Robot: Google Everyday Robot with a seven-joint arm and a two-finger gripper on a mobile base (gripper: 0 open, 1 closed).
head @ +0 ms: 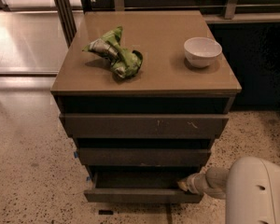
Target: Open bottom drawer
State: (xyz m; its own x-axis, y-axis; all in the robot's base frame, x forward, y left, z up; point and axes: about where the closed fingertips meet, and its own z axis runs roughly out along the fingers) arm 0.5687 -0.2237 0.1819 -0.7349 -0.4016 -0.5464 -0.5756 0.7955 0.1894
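Note:
The bottom drawer [140,196] is the lowest of three dark grey-brown drawers and stands pulled out a little, so its shallow dark box [135,178] shows behind the flat front. My gripper [185,185] reaches in from the lower right and sits at the drawer's right end, just behind the front panel. The white arm [256,190] fills the bottom right corner and hides part of the wrist.
The top drawer front [144,125] has pale scratch marks; the middle drawer front [142,156] is plain. On the cabinet top [154,76] lie a crumpled green bag [114,52] and a white bowl [202,51]. Speckled floor [28,171] surrounds the cabinet.

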